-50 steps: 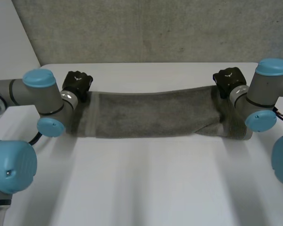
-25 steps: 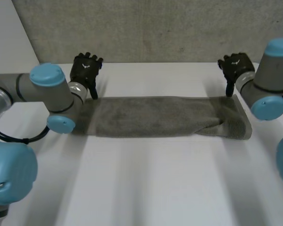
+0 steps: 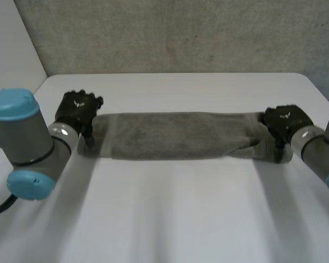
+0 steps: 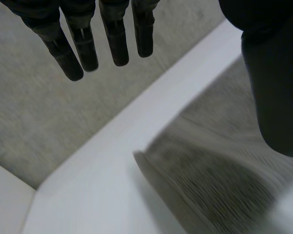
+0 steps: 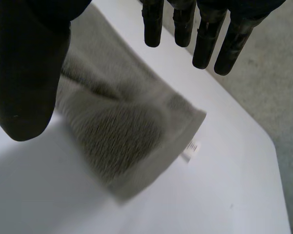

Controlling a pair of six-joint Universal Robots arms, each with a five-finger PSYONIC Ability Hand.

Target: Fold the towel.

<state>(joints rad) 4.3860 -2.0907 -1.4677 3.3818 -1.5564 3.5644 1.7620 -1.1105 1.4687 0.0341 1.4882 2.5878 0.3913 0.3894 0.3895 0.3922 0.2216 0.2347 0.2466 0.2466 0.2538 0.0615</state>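
- Towel (image 3: 175, 136): we log one grey folded strip, lying flat across the worktop (image 3: 170, 219).
- Left hand (image 3: 77, 111): at its left end, fingers straight, holding nothing.
- Right hand (image 3: 285, 120): at its right end, fingers straight, empty.

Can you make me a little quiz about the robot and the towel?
1. True or false: the towel lies as a long strip on the table.
2. The left robot hand is: A) open, B) shut on the towel, C) shut, holding nothing.
3. Which robot hand is nearest the towel's white tag?
Key: 1 true; 2 A; 3 the right robot hand.
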